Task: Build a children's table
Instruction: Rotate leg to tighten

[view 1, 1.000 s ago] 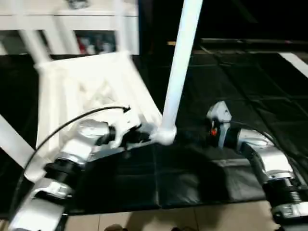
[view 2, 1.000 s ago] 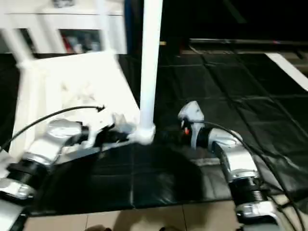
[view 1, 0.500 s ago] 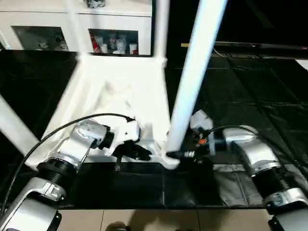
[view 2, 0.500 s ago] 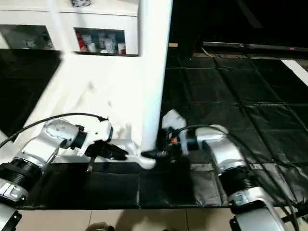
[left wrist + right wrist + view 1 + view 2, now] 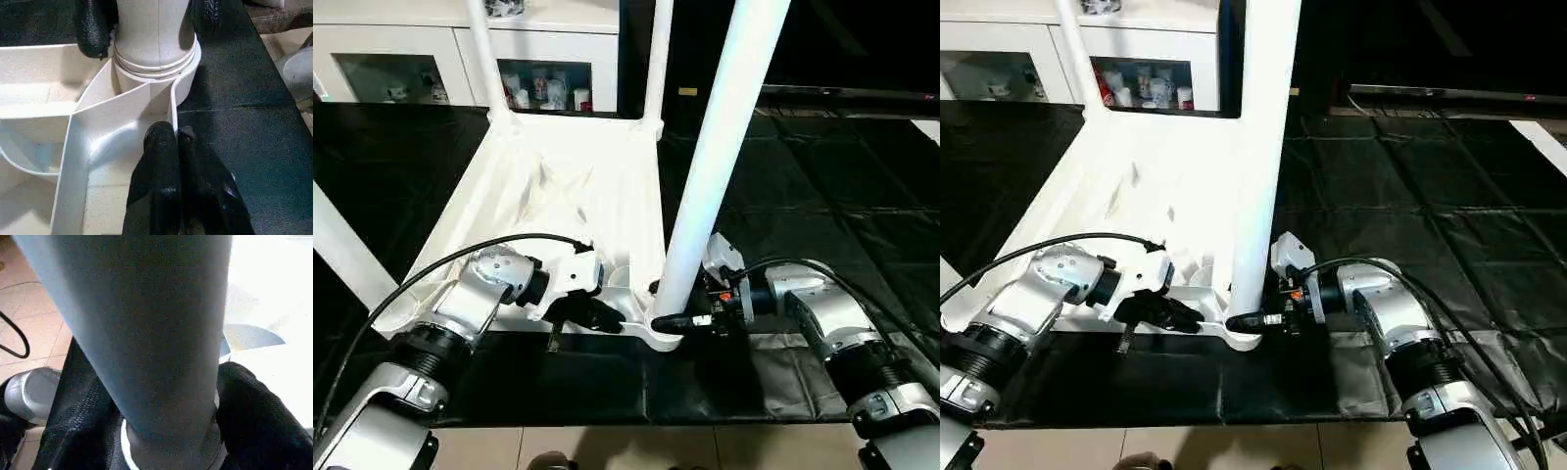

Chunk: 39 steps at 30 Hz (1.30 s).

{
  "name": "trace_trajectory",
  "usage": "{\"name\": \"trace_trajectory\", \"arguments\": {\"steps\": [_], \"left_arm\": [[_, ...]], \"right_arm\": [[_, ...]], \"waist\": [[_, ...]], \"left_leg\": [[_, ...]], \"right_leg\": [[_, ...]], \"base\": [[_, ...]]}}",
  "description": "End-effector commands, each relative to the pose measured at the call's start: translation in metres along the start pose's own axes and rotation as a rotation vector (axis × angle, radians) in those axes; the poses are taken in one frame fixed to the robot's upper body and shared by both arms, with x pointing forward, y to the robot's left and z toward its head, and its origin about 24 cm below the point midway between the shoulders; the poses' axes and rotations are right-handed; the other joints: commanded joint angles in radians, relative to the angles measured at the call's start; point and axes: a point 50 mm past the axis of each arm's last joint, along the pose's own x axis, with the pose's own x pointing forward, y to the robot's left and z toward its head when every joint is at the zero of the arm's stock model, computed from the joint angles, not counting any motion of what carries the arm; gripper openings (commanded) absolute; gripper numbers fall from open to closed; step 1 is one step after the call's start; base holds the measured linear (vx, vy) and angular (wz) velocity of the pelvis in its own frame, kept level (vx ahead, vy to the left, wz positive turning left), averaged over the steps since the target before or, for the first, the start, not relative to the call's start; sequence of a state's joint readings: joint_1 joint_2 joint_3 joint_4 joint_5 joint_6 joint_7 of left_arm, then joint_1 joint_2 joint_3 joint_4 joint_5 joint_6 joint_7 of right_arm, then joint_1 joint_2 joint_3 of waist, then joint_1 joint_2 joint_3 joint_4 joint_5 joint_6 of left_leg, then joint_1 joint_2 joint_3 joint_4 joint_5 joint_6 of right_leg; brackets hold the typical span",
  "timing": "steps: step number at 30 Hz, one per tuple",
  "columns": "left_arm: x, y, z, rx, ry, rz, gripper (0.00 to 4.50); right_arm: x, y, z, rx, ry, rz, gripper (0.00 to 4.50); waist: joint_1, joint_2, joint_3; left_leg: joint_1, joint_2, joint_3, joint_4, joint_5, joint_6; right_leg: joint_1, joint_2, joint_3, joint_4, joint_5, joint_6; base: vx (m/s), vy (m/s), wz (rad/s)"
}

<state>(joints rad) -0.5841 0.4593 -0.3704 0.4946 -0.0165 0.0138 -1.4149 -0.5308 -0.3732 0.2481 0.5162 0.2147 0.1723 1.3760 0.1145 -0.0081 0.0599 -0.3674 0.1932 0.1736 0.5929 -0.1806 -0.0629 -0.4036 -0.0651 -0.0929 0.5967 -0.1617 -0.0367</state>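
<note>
**Table leg being gripped at its base**

White plastic upside-down table top (image 5: 563,186) lies on black floor mats (image 5: 822,186). Right gripper (image 5: 146,396) has narrowed around the tall tapered white leg (image 5: 715,166) seated in the near corner socket (image 5: 156,63), probably for tightening; left gripper (image 5: 173,171), closed, pinches the rim.
</note>
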Motion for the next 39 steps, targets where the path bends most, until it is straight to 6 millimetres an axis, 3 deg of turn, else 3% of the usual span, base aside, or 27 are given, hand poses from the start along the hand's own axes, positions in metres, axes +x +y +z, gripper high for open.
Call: {"name": "trace_trajectory", "arguments": {"steps": [1, 10, 13, 17, 19, 20, 24, 25, 27, 31, 37, 38, 39], "left_arm": [[0.007, -0.007, 0.005, 0.043, 0.004, -0.087, 0.0], [0.007, -0.006, 0.002, 0.009, -0.002, -0.042, 0.0], [0.007, 0.003, 0.002, -0.028, -0.01, 0.07, 0.0], [0.008, 0.021, 0.009, -0.124, -0.046, 0.28, 0.0], [0.011, 0.031, 0.015, -0.209, -0.077, 0.44, 0.0], [0.012, 0.033, 0.017, -0.231, -0.086, 0.484, 0.0], [0.017, 0.034, 0.02, -0.266, -0.114, 0.532, 0.0], [0.022, 0.035, 0.023, -0.283, -0.131, 0.58, 0.0], [0.031, 0.042, 0.031, -0.326, -0.172, 0.696, 0.0], [0.035, 0.049, 0.037, -0.349, -0.185, 0.782, 0.0], [0.034, 0.048, 0.04, -0.343, -0.168, 0.766, 0.0], [0.034, 0.048, 0.04, -0.343, -0.167, 0.765, 0.0], [0.034, 0.046, 0.036, -0.337, -0.144, 0.745, 0.0]], "right_arm": [[-0.004, -0.002, 0.002, 0.005, -0.011, -0.016, 2.7], [0.002, 0.001, 0.001, 0.021, -0.051, -0.046, 2.22], [0.01, -0.002, -0.002, 0.036, -0.049, -0.168, 2.17], [0.025, -0.012, -0.003, 0.054, -0.057, -0.396, 2.07], [0.038, -0.017, -0.001, 0.074, -0.088, -0.518, 2.04], [0.041, -0.018, 0.0, 0.083, -0.098, -0.544, 1.99], [0.048, -0.02, 0.002, 0.107, -0.11, -0.602, 1.98], [0.053, -0.022, 0.003, 0.13, -0.121, -0.654, 1.98], [0.064, -0.028, 0.005, 0.182, -0.126, -0.765, 1.97], [0.072, -0.031, 0.006, 0.19, -0.105, -0.825, 1.96], [0.068, -0.033, 0.004, 0.238, -0.132, -0.877, 1.96], [0.068, -0.033, 0.004, 0.239, -0.133, -0.877, 2.31], [0.064, -0.033, 0.005, 0.254, -0.167, -0.876, 2.31]], "waist": [[-0.004, 0.001, -0.077], [-0.006, 0.001, -0.074], [-0.008, 0.005, -0.072], [-0.024, 0.003, -0.066], [-0.04, 0.001, -0.06], [-0.049, -0.001, -0.065], [-0.064, -0.001, -0.07], [-0.067, -0.001, -0.072], [-0.072, -0.001, -0.074], [-0.069, 0.004, -0.081], [-0.071, 0.005, -0.077], [-0.071, 0.006, -0.076], [-0.071, 0.006, -0.075]], "left_leg": [[0.012, 0.046, -0.007, -0.063, -0.154, 0.048], [0.013, 0.046, -0.009, -0.065, -0.171, 0.038], [0.017, 0.046, -0.01, -0.067, -0.197, 0.027], [0.023, 0.036, -0.014, -0.069, -0.253, -0.006], [0.02, 0.036, -0.017, -0.071, -0.272, -0.021], [0.012, 0.031, -0.021, -0.07, -0.26, -0.019], [0.01, 0.031, -0.018, -0.067, -0.23, 0.01], [0.01, 0.033, -0.016, -0.065, -0.209, 0.023], [0.008, 0.033, -0.012, -0.062, -0.179, 0.024], [0.004, 0.032, -0.012, -0.06, -0.129, 0.043], [0.006, 0.034, -0.011, -0.062, -0.148, 0.052], [0.007, 0.035, -0.011, -0.063, -0.16, 0.048], [0.009, 0.035, -0.011, -0.063, -0.172, 0.044]], "right_leg": [[0.057, -0.086, 0.056, -0.063, -0.244, -0.187], [0.056, -0.085, 0.056, -0.068, -0.287, -0.17], [0.053, -0.086, 0.056, -0.072, -0.325, -0.164], [0.05, -0.088, 0.051, -0.09, -0.468, -0.119], [0.048, -0.088, 0.047, -0.096, -0.526, -0.1], [0.058, -0.091, 0.043, -0.101, -0.546, -0.075], [0.055, -0.085, 0.047, -0.095, -0.454, -0.094], [0.054, -0.084, 0.051, -0.086, -0.383, -0.125], [0.054, -0.08, 0.053, -0.079, -0.319, -0.153], [0.062, -0.079, 0.052, -0.068, -0.211, -0.18], [0.061, -0.081, 0.052, -0.071, -0.213, -0.183], [0.061, -0.082, 0.053, -0.073, -0.228, -0.181], [0.06, -0.082, 0.053, -0.075, -0.243, -0.176]], "base": [[0.0, 0.0, 0.0], [0.0, 0.0, 0.0], [0.0, 0.0, 0.0], [0.0, 0.0, 0.0], [0.0, 0.0, 0.0], [0.0, 0.0, 0.0], [0.0, 0.0, 0.0], [0.0, 0.0, 0.0], [0.0, 0.0, 0.0], [0.0, 0.0, 0.0], [0.0, 0.0, 0.0], [0.0, 0.0, 0.0], [0.0, 0.0, 0.0]]}}
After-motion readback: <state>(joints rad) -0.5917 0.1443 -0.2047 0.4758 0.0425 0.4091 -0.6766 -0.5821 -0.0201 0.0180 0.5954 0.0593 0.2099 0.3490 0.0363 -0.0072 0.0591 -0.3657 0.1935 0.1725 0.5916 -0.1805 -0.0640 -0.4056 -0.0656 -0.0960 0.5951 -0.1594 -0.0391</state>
